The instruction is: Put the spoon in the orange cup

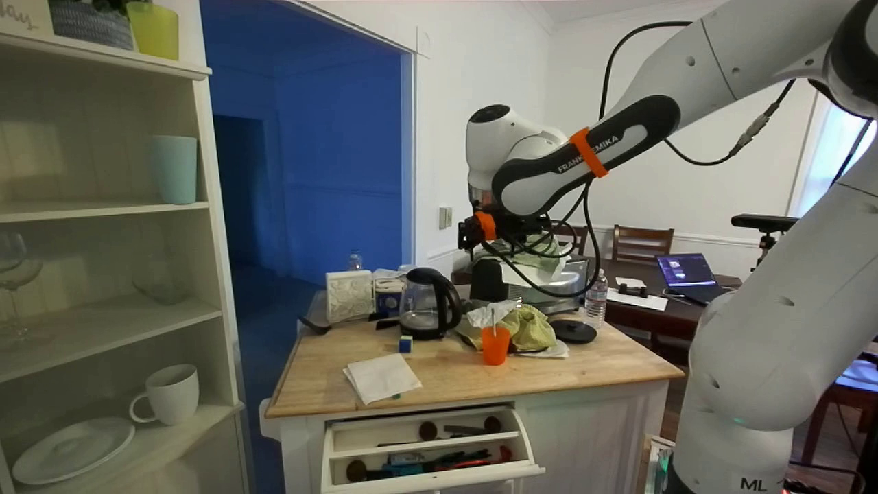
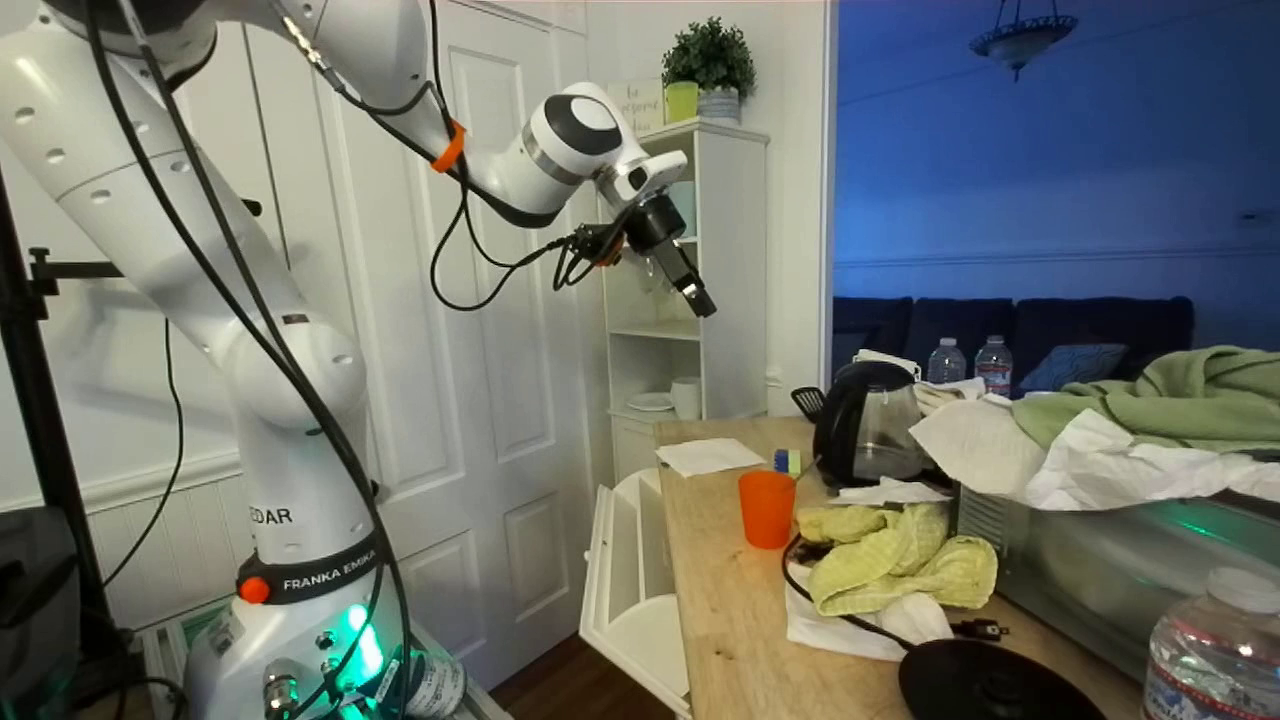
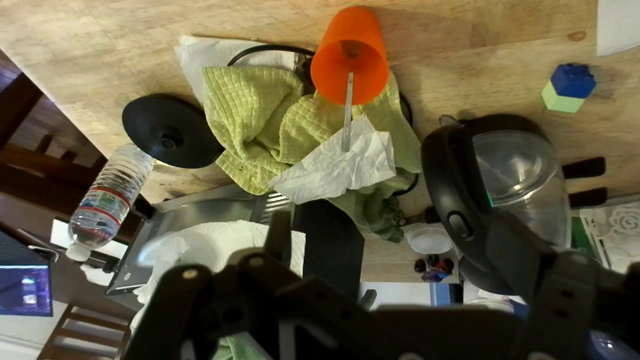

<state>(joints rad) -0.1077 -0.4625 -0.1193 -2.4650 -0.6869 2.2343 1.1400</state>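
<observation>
The orange cup stands upright on the wooden counter in both exterior views [image 1: 494,348] [image 2: 767,510], and it also shows in the wrist view [image 3: 356,26]. The spoon stands in the cup with its thin pale handle [image 1: 493,318] sticking out over the rim. The handle also shows in the wrist view [image 3: 348,115]; the lower end is hidden inside the cup. My gripper [image 2: 700,300] is raised well above the counter, apart from the cup and spoon. In the wrist view its two dark fingers [image 3: 392,220] are spread wide with nothing between them.
A glass kettle [image 1: 420,309] with a black handle stands near the cup. A yellow-green cloth [image 2: 900,560], crumpled paper and a black kettle base [image 2: 990,680] lie beside it. A small blue and green block [image 1: 405,344] and white napkin [image 1: 382,377] lie nearby. A drawer [image 1: 432,449] hangs open below.
</observation>
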